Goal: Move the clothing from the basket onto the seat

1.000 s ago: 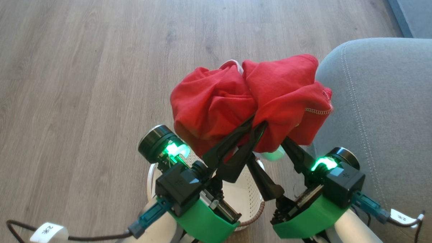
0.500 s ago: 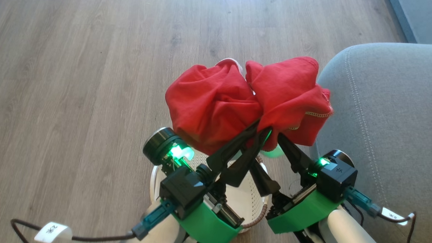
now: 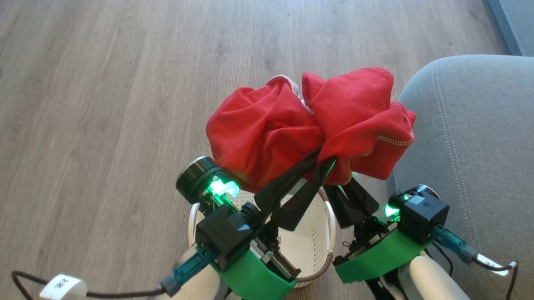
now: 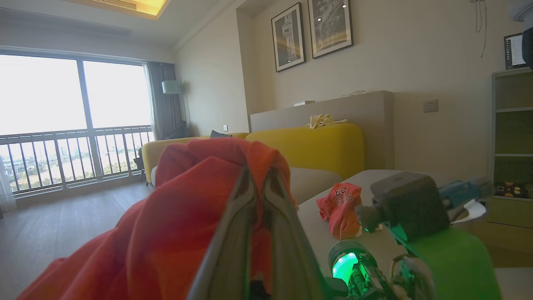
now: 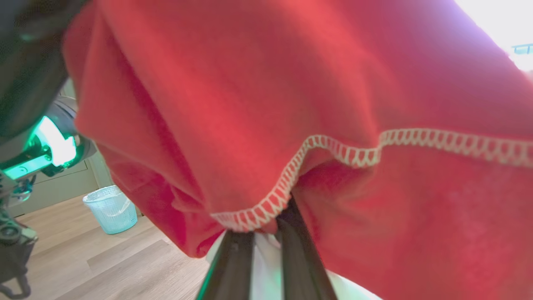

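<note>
A bunched red clothing piece (image 3: 303,124) with a pale stitched hem hangs in the air above the basket (image 3: 333,234), a cream perforated tub with a brown rim. My left gripper (image 3: 323,160) is shut on its underside; in the left wrist view red fabric wraps the closed fingertips (image 4: 256,175). My right gripper (image 3: 339,186) sits just right of it, shut on the hem, with its fingers (image 5: 233,258) pinched together under the stitching. The grey seat (image 3: 484,153) is to the right. A second red garment (image 4: 339,206) printed with lettering lies on the seat.
Wooden floor (image 3: 95,95) spreads to the left and ahead. A yellow sofa (image 4: 308,146) stands behind the seat. A pale blue waste bin (image 5: 110,208) is on the floor. Cables trail from both wrists.
My right gripper's fingers, spread open a second ago, have closed on the clothing's hem. The left gripper keeps its hold, and the view has shifted slightly.
</note>
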Tool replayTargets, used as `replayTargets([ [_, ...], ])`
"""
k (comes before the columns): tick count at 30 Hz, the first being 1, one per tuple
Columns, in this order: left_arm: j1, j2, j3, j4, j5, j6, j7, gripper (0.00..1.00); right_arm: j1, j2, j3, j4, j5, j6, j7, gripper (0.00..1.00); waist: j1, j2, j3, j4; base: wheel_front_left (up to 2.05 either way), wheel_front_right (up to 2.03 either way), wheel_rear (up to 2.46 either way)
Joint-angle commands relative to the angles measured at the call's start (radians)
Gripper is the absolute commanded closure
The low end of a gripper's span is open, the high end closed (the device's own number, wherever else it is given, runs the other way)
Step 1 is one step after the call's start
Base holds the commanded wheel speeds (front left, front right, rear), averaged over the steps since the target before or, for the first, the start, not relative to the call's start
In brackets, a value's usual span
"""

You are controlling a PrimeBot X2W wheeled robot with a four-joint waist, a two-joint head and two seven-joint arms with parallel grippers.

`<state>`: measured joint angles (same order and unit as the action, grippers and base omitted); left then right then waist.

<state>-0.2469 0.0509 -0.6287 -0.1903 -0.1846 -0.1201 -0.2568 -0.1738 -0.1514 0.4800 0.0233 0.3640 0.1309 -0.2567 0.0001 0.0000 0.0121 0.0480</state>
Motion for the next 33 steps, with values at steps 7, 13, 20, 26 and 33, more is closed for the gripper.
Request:
replayTargets([
  [7,-0.031,-0.001,0.035,-0.034,-0.001,-0.002,-0.005,1.0,-0.034,0.035,-0.007,-0.075,0.052,0.0,-0.005,1.0,-0.0001,0.0,0.007,-0.009,0.0,0.0,0.0],
  [13,-0.037,-0.001,0.036,-0.032,0.0,-0.003,-0.005,1.0,-0.034,0.043,-0.024,-0.144,0.086,0.0,-0.005,1.0,-0.0001,0.0,0.017,-0.012,0.0,0.0,0.0],
  [20,-0.045,-0.001,0.029,-0.028,0.0,-0.004,-0.005,1.0,-0.024,0.054,-0.046,-0.185,0.132,0.0,-0.005,1.0,-0.0001,0.0,0.028,-0.015,0.0,0.0,0.0],
  [26,-0.048,-0.001,0.038,-0.029,0.002,-0.001,-0.005,0.0,-0.018,0.059,-0.06,-0.199,0.162,0.0,-0.005,1.0,-0.0001,0.0,0.027,-0.013,0.0,0.0,0.0],
  [33,-0.047,-0.001,0.041,-0.032,0.003,0.004,-0.005,0.0,-0.016,0.059,-0.069,-0.212,0.174,0.0,-0.005,1.0,-0.0001,0.0,0.025,-0.011,0.0,0.0,0.0],
])
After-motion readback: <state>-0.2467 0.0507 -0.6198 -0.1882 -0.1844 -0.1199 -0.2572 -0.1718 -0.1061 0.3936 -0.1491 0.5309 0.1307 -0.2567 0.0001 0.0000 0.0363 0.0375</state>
